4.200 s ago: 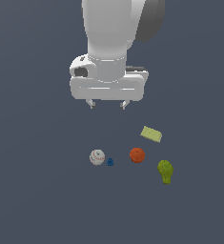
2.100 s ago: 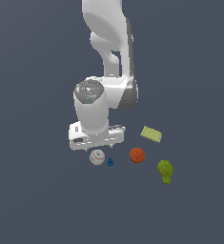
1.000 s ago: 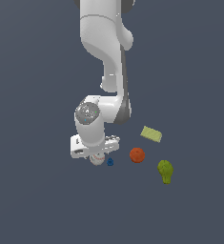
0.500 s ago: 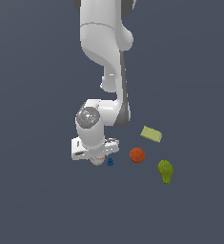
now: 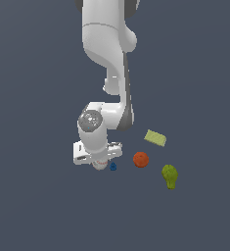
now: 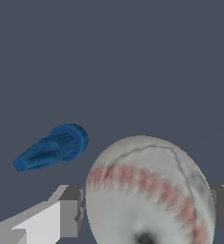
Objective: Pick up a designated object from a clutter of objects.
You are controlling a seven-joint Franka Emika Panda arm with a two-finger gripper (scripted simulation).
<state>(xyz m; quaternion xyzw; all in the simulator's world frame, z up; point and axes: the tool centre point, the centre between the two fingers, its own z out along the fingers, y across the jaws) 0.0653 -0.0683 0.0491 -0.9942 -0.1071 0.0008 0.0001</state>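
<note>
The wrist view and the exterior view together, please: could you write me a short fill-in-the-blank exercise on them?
1. In the wrist view, the baseball sits between the gripper's two ____.
2. The small piece beside the baseball is coloured ____.
3. In the exterior view, the orange-red ball lies between the blue piece and the green ____.

Missing words: fingers; blue; pear

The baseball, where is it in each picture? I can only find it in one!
Exterior view: not visible; the gripper has come down over its spot and hides it.
Wrist view: the baseball is big and close, between the fingers.
Shared landmark: the blue piece right beside it.
</note>
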